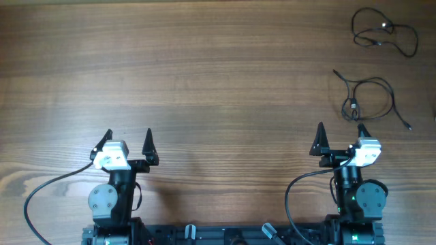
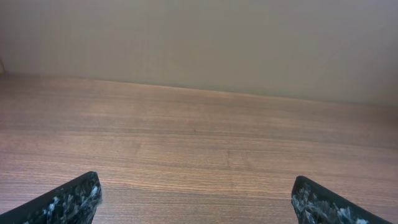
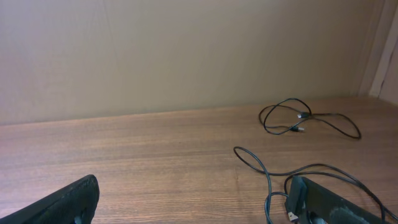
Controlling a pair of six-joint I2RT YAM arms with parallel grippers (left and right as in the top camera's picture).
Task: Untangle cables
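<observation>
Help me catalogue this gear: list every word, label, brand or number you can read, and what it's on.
None can be read. No print shows on the far cable, the near cable, the left gripper, the right gripper or the table.

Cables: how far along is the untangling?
Done, apparently: far cable and near cable lie apart as separate loose loops, not touching. In hand: nothing; left gripper and right gripper are open, empty and away from them. Left: possibly only each cable's own loops.
</observation>
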